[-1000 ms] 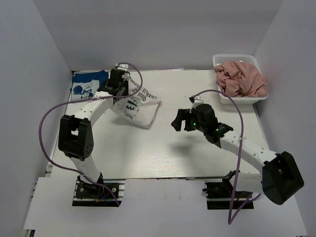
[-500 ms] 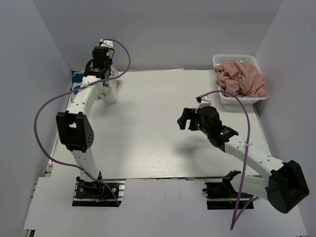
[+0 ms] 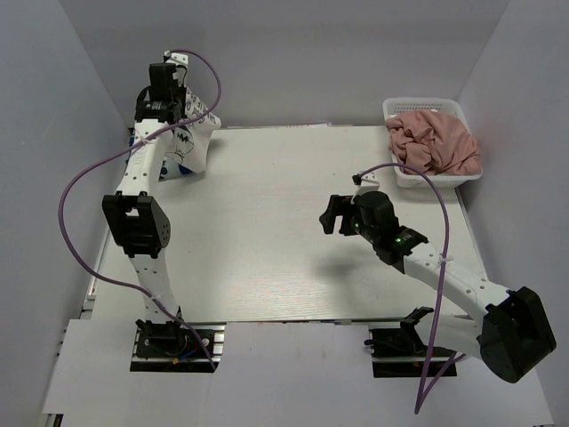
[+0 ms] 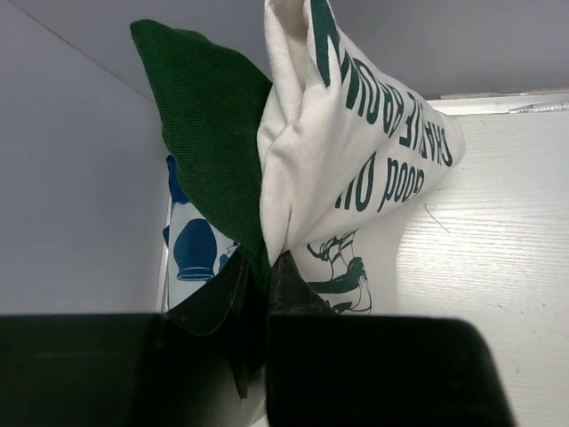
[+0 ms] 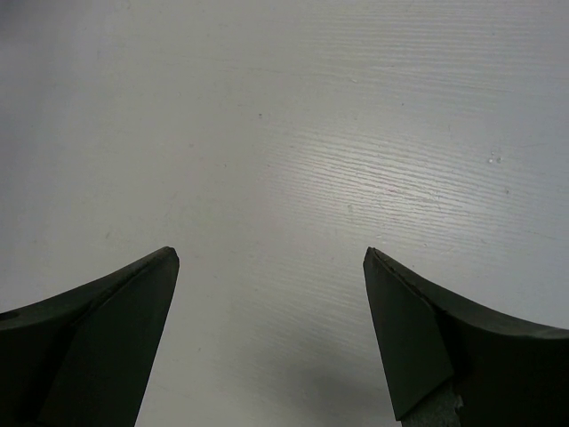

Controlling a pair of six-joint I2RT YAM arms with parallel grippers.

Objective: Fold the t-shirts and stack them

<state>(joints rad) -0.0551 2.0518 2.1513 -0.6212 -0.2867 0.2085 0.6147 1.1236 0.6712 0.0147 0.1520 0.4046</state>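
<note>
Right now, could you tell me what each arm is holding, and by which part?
Left fingers pinch the white shirt by a bunched fold; right fingers hold nothing.

White wood-grain table [image 3: 267,240]. A white basket [image 3: 425,104] sits at 2 o'clock; a blue-printed shirt [image 4: 190,249] lies at 10 o'clock.

White green-lettered t-shirt [image 4: 356,178], bunched, hangs above the far-left corner of the counter [image 3: 284,240]; blue-printed shirt [image 4: 191,245] lies beneath; pink shirts [image 3: 433,142] are heaped far-right.
</note>
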